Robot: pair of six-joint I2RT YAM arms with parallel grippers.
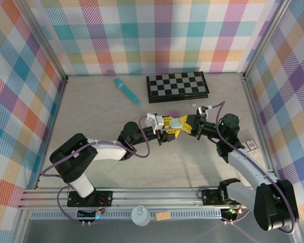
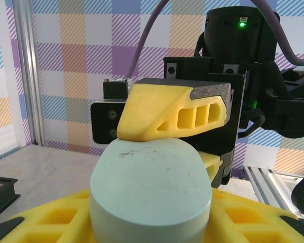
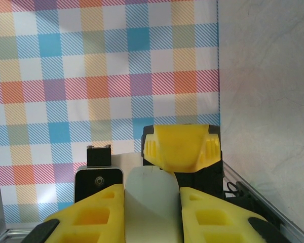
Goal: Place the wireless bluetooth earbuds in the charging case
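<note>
Plaid walls (image 1: 142, 35) | right hand (image 1: 185, 124) clamps mint case (image 2: 152, 187) | left hand (image 1: 170, 128) around it (grip unclear)

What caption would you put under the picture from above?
Right gripper holds a pale green pebble-shaped case while the left gripper meets it; long teal stick and black-and-white chessboard lie behind.

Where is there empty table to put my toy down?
Two bare patches: far left, between the plaid wall and the teal stick; and near the middle, between the left arm and right arm, just before the rail. The centre is crowded: the left hand and right hand meet at the pale case, in front of the chessboard.
</note>
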